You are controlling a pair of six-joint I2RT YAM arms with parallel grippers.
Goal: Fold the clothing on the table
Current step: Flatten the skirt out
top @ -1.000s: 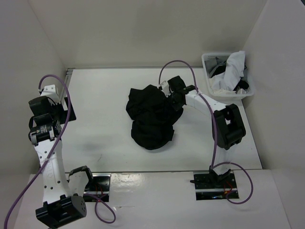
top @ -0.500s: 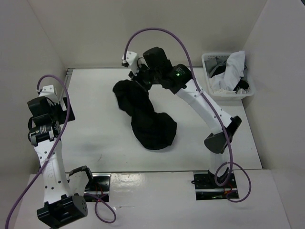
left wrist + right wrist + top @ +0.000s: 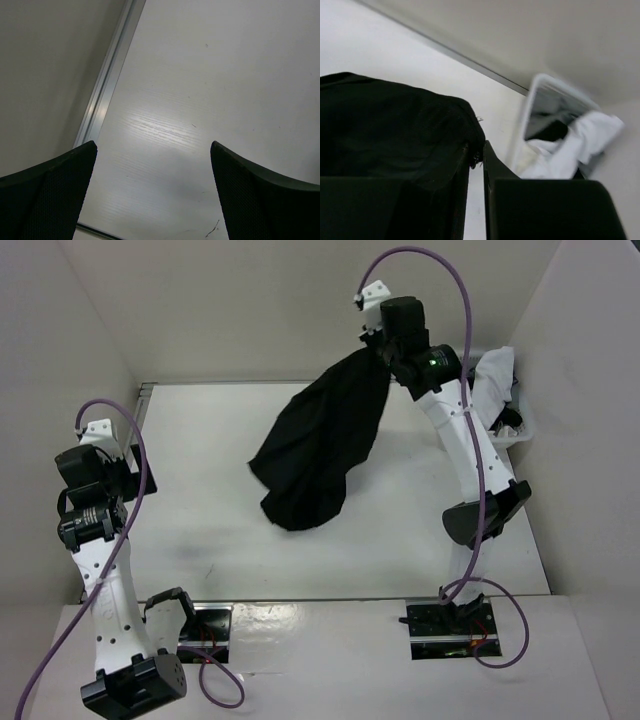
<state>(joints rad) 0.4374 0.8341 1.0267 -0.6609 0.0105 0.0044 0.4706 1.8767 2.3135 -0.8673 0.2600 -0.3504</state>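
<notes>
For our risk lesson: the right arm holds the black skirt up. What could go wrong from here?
The right gripper pinches only a narrow bit of the skirt, so it may slip free and drop in a heap. It hangs bunched, so laying it down may crease it. The raised arm is near the basket and might snag its laundry.

The white table (image 3: pixel 200 500) has a thin metal rail (image 3: pixel 240 382) along its far edge, with a white basket (image 3: pixel 522 432) of pale garments at its far right corner. The black skirt (image 3: pixel 320 440) hangs over the middle; whether it touches, I can't tell.
</notes>
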